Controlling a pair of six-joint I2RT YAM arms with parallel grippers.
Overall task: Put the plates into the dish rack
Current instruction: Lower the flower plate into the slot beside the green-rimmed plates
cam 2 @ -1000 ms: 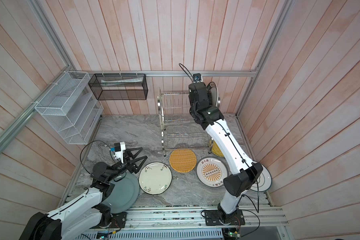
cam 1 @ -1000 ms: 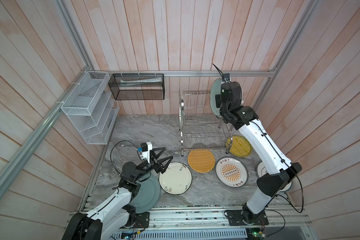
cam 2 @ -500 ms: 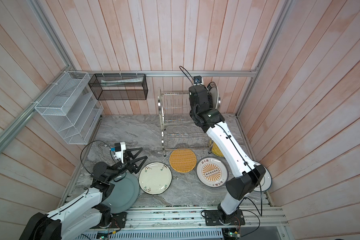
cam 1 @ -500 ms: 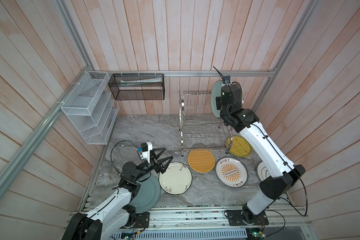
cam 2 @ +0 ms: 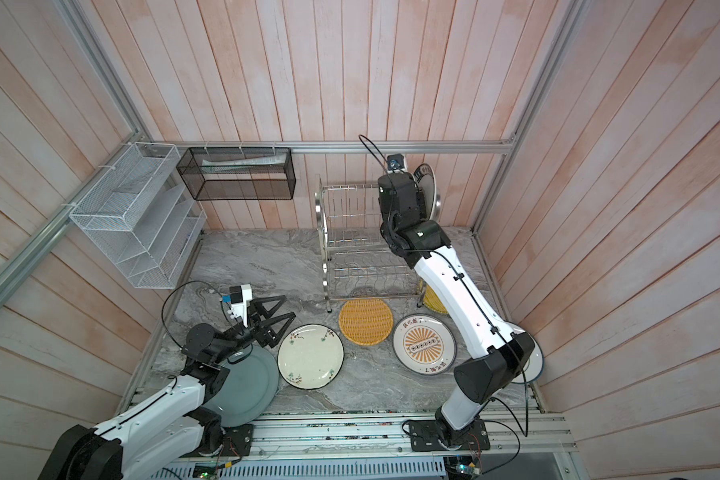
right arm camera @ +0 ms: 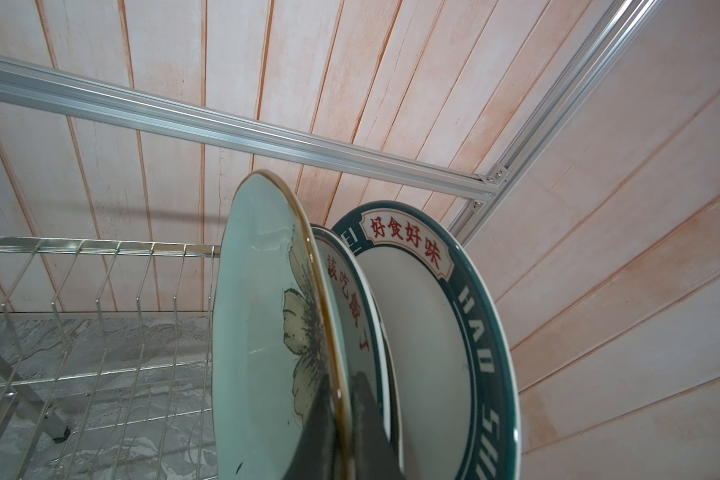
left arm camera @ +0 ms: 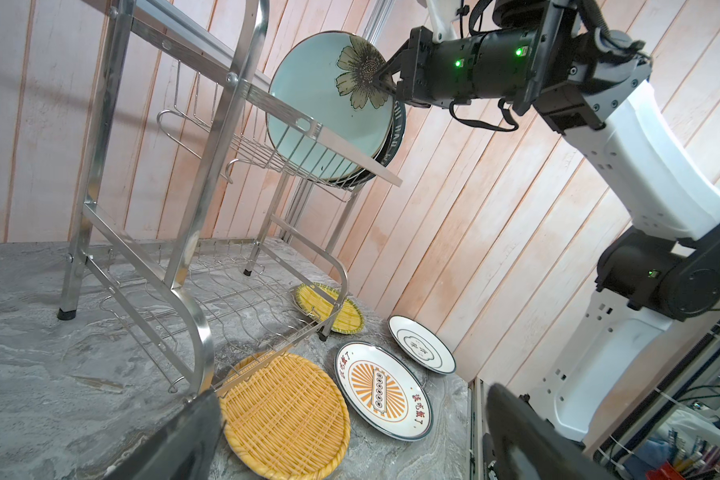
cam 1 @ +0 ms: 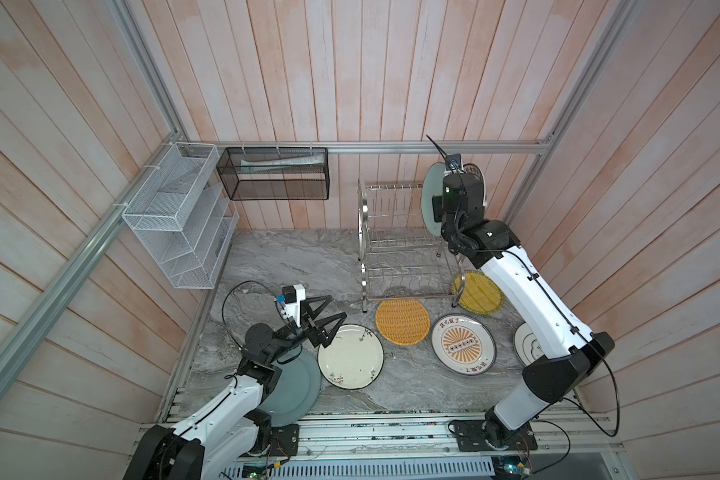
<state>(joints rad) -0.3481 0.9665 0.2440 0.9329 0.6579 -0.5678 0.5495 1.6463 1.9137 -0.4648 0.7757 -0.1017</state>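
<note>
One flower plate [left arm camera: 308,104] on edge, rack [left arm camera: 230,79] top tier | R gripper [left arm camera: 382,79] pinches rim | L gripper [cam 1: 337,306] wide

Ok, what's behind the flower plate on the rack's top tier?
Three more plates stand behind the flower plate: a plate with red characters, mostly covered by it, then one showing only as a thin edge, then a green-rimmed plate. The lower parts of all three are hidden.

I'm in a lab booth w/ mock-kitchen look: plank walls [cam 1: 350,83], alu frame [cam 1: 391,146], marble top [cam 1: 292,257], mount rail [cam 1: 371,434].
</note>
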